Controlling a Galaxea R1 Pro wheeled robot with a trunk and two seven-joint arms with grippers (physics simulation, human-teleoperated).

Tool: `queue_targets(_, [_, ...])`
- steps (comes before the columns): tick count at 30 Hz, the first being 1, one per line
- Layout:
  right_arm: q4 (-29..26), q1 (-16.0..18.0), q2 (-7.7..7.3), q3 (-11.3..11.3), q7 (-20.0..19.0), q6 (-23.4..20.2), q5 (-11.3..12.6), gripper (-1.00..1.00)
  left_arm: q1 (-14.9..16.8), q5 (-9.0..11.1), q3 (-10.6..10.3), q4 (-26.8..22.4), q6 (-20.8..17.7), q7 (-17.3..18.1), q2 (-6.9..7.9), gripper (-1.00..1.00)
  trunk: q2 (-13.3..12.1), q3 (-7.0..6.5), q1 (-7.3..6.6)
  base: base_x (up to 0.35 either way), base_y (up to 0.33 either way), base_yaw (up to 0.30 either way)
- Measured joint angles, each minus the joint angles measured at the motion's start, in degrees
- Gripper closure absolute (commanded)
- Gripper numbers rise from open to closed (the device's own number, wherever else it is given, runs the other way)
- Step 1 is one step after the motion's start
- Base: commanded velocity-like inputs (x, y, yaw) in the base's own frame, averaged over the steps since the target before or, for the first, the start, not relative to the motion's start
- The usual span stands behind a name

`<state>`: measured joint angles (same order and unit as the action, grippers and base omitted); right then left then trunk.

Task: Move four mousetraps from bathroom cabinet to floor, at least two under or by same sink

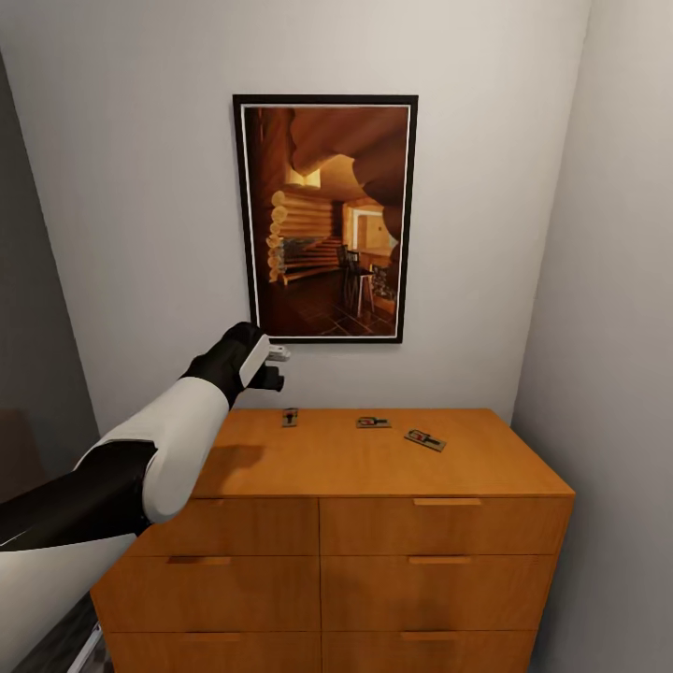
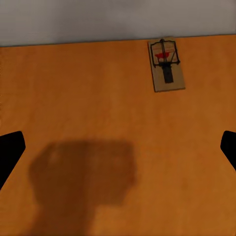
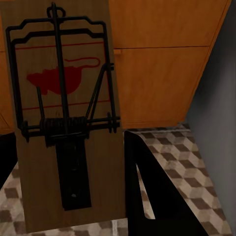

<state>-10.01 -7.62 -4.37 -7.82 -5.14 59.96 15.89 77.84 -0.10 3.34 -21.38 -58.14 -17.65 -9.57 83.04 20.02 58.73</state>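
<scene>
Three mousetraps are seen lying on the flat top of the cabinet [image 1: 374, 467], near the wall: one at the left [image 1: 291, 417], one in the middle [image 1: 372, 422], one at the right [image 1: 425, 439], each apart from the others. The left gripper [image 1: 273, 366] is held above the top's left end, its fingers spread wide and empty. A fourth mousetrap [image 3: 66, 123] is clamped in the right gripper [image 3: 73, 196], over the tiled floor [image 3: 172, 147].

framed cabin picture [image 1: 325, 220], grey walls [image 1: 140, 187]

cabinet [image 1: 374, 523] bottom cut off, held mousetrap [image 3: 64, 123] covering right gripper's finger
</scene>
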Motion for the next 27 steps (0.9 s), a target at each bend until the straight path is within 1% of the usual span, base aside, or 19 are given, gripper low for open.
queue_targets(12, [0.00,0.00,0.00,0.00,0.00,0.00,0.00,1.00,0.00,0.14,0.08,0.08,0.04,0.03,0.04,-1.00,0.00,0.00,0.00,0.000,0.000,0.000])
queue_targets(15, [0.00,0.00,0.00,0.00,0.00,0.00,0.00,1.00,0.00,0.16,0.89,0.09,0.08,0.11,0.05,-1.00,0.00,0.00,0.00,0.000,0.000,0.000])
queue_targets(16, [0.00,0.00,0.00,0.00,0.00,0.00,0.00,1.00,0.00,0.14,3.87,0.09,0.11,0.10,0.05,-1.00,0.00,0.00,0.00,0.000,0.000,0.000])
queue_targets(17, [0.00,0.00,0.00,0.00,0.00,0.00,0.00,1.00,0.00,0.15,6.11,0.09,0.12,0.08,0.07,-1.00,0.00,0.00,0.00,0.000,0.000,0.000])
queue_targets(21, [0.00,0.00,0.00,0.00,0.00,0.00,0.00,1.00,-0.01,0.13,11.42,0.10,0.16,0.04,0.11,-1.00,0.00,0.00,0.00,0.000,0.000,0.000])
queue_targets(22, [0.00,0.00,0.00,0.00,0.00,0.00,0.00,1.00,-0.01,0.10,13.93,0.09,0.18,0.01,0.12,-1.00,0.00,0.00,0.00,0.000,0.000,0.000])
queue_targets(23, [0.00,0.00,0.00,0.00,0.00,0.00,0.00,1.00,-0.01,0.09,15.09,0.08,0.19,-0.01,0.12,-1.00,0.00,0.00,0.00,0.000,0.000,0.000])
queue_targets(24, [0.00,0.00,0.00,0.00,0.00,0.00,0.00,1.00,-0.01,-0.03,17.46,0.05,0.25,-0.10,0.13,-1.00,0.00,0.00,0.00,0.000,0.000,0.000])
queue_targets(25, [0.00,0.00,0.00,0.00,0.00,0.00,0.00,1.00,-0.01,-0.07,18.45,0.04,0.27,-0.15,0.13,-1.00,0.00,0.00,0.00,0.000,0.000,0.000])
queue_targets(27, [0.00,0.00,0.00,0.00,0.00,0.00,0.00,1.00,-0.01,-0.12,19.09,0.04,0.29,-0.18,0.15,-1.00,0.00,0.00,0.00,0.000,0.000,0.000])
